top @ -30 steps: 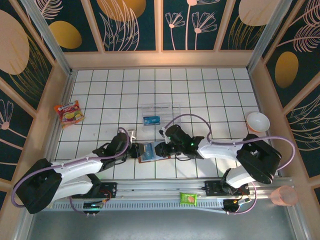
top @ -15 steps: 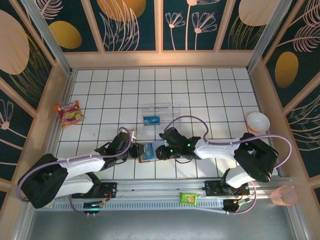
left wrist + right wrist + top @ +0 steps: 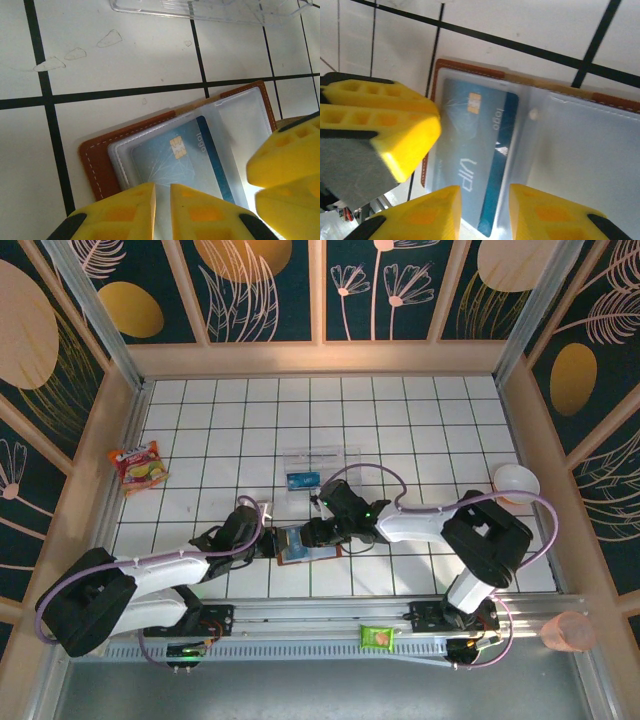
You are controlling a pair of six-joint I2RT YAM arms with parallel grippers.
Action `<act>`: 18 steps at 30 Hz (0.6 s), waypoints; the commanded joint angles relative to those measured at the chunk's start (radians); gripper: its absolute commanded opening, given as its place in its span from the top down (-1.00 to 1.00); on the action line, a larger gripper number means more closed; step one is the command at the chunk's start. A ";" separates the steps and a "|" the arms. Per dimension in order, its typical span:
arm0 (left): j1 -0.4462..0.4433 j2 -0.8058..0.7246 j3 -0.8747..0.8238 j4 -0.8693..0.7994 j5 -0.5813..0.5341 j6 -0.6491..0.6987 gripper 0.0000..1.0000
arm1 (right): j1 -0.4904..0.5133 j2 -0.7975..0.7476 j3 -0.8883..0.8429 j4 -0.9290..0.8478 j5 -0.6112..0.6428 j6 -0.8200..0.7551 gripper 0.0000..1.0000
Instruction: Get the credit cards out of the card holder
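The card holder (image 3: 322, 552) lies open on the tiles between both grippers, brown leather (image 3: 95, 155) with clear sleeves. One blue credit card (image 3: 185, 160) with a chip sits in its left sleeve, and its lower end (image 3: 490, 225) pokes out of the sleeve. My left gripper (image 3: 163, 210) is slightly open, its tips resting on the holder's edge (image 3: 432, 145). My right gripper (image 3: 485, 215) is open, one finger on each side of the card's protruding end. Seen from above, the left gripper (image 3: 274, 543) and right gripper (image 3: 316, 535) meet over the holder.
A clear plastic box (image 3: 320, 462) with another blue card (image 3: 302, 480) stands just beyond the holder; its edge (image 3: 200, 10) is close. A noodle packet (image 3: 140, 465) lies far left, a white bowl (image 3: 516, 482) far right, a green packet (image 3: 379, 637) and pink cup (image 3: 568, 632) by the rail.
My right arm has swung left and farther from its base, bringing its gripper closer over the holder with jaws a little wider. The left gripper has stayed on the holder.
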 commanded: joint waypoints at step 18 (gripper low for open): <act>0.004 0.021 -0.021 0.019 0.008 0.018 0.71 | -0.026 0.069 0.030 0.040 -0.078 0.065 0.46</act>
